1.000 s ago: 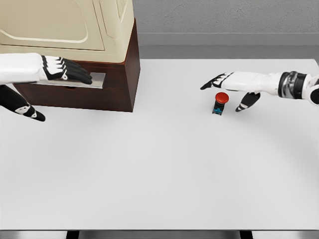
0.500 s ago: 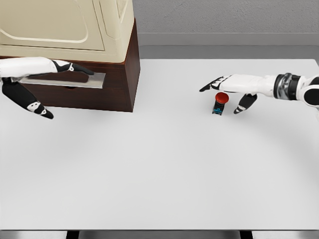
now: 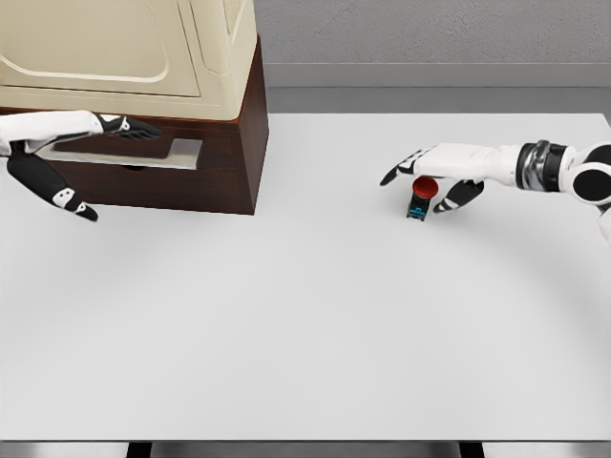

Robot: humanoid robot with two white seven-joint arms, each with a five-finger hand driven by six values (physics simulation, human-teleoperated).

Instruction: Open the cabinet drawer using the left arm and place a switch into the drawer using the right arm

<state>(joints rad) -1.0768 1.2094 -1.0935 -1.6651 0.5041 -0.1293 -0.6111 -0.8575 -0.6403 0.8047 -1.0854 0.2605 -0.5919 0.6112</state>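
Fingers (image 3: 406, 169) of the right hand (image 3: 434, 172) have closed in around the switch (image 3: 420, 197) on the worktop (image 3: 315, 315), loosely apart. Left hand (image 3: 91, 134), fingers extended, has slid back along the drawer (image 3: 143, 153).

A plain white table (image 3: 305, 334) fills most of the view. A dark brown wooden cabinet (image 3: 224, 162) stands on its far left corner. A small red-topped switch (image 3: 421, 198) sits right of centre.

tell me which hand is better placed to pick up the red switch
Right. The right hand hangs directly over the switch, fingers and thumb either side of it. The left hand is across the table at the drawer handle.
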